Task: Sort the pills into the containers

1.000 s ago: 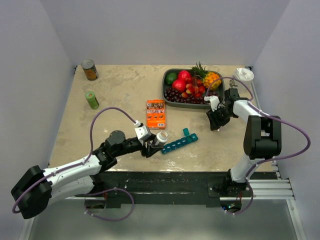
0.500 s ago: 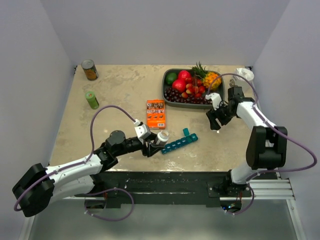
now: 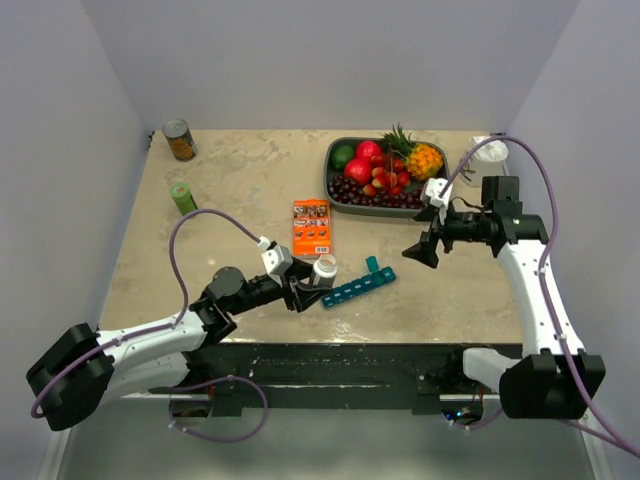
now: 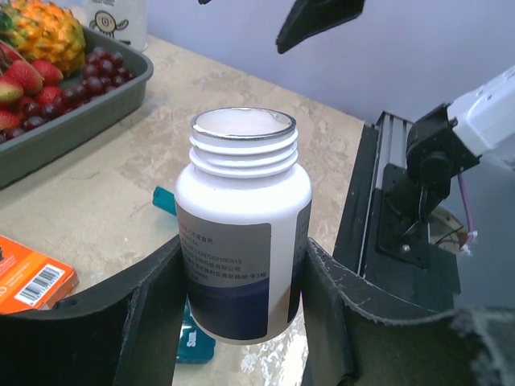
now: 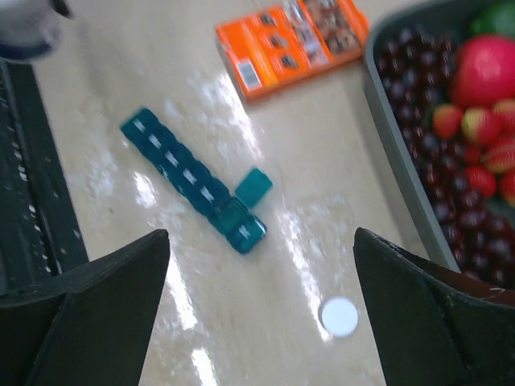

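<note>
The left gripper (image 3: 303, 291) clasps the uncapped white bottle (image 4: 242, 241) beside the teal organiser (image 3: 358, 284) near the counter's (image 3: 240, 190) front edge; the right gripper (image 3: 418, 250) gapes empty.

The organiser strip (image 5: 189, 181) is teal, the bottle (image 4: 243, 189) white with a grey-and-navy label (image 4: 233, 277), the box (image 5: 294, 40) orange.

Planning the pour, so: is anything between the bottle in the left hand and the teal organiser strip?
Nothing visible does. The white bottle, held in the left hand, is upright right beside one end of the organiser strip. Only one lid looks open, near the opposite end; the rest look shut.
</note>
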Controlling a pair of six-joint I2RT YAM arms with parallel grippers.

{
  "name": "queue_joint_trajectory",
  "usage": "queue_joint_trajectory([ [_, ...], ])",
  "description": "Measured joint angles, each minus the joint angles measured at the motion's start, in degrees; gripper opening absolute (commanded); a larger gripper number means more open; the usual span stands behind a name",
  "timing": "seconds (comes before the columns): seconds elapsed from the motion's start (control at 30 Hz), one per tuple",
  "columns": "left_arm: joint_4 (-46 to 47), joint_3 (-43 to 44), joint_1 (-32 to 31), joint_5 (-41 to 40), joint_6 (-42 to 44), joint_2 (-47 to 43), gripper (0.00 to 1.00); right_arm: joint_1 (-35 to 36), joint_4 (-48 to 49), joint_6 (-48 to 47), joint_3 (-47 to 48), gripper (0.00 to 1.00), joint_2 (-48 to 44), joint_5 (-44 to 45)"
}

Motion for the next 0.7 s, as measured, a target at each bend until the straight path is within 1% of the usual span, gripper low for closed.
queue_joint_trajectory([
  [0.03,1.0,0.0,0.0,-0.3,-0.3,0.0,0.00,0.2,1.2,1.0,-0.4,0.98,-1.4,-3.4],
  [0.07,2.1,0.0,0.0,-0.7,-1.0,0.1,0.00,0.6,1.7,1.7,-0.4,0.92,-1.9,-5.8],
  [0.1,3.0,0.0,-0.1,-1.0,-1.4,0.2,0.00,2.1,2.1,2.2,-0.1,0.91,-1.7,-8.0],
  [0.17,5.2,0.0,-0.2,-1.8,-2.4,0.7,0.00,6.8,1.0,2.3,1.0,0.91,0.6,-10.8],
  [0.27,8.1,0.0,-0.5,-3.1,-3.7,2.2,0.00,13.8,1.9,5.8,1.5,0.92,5.8,-13.7],
  [0.33,9.8,0.0,-0.8,-3.9,-4.5,3.5,0.00,17.0,5.1,11.2,-0.1,0.94,7.2,-14.9],
  [0.4,11.7,0.0,-1.2,-4.5,-5.3,5.1,0.00,19.7,10.3,18.2,-2.9,0.95,6.0,-14.7],
  [0.53,14.9,0.1,-2.1,-5.5,-6.7,8.6,0.00,24.9,22.4,32.7,-5.6,0.93,2.4,-13.8],
  [0.63,16.6,0.2,-2.6,-6.0,-7.8,10.6,0.00,26.3,30.4,41.0,-5.6,0.91,2.2,-13.7],
  [0.7,17.7,0.3,-2.9,-6.4,-8.0,11.4,0.00,26.3,33.8,44.5,-5.6,0.91,2.7,-13.3],
])
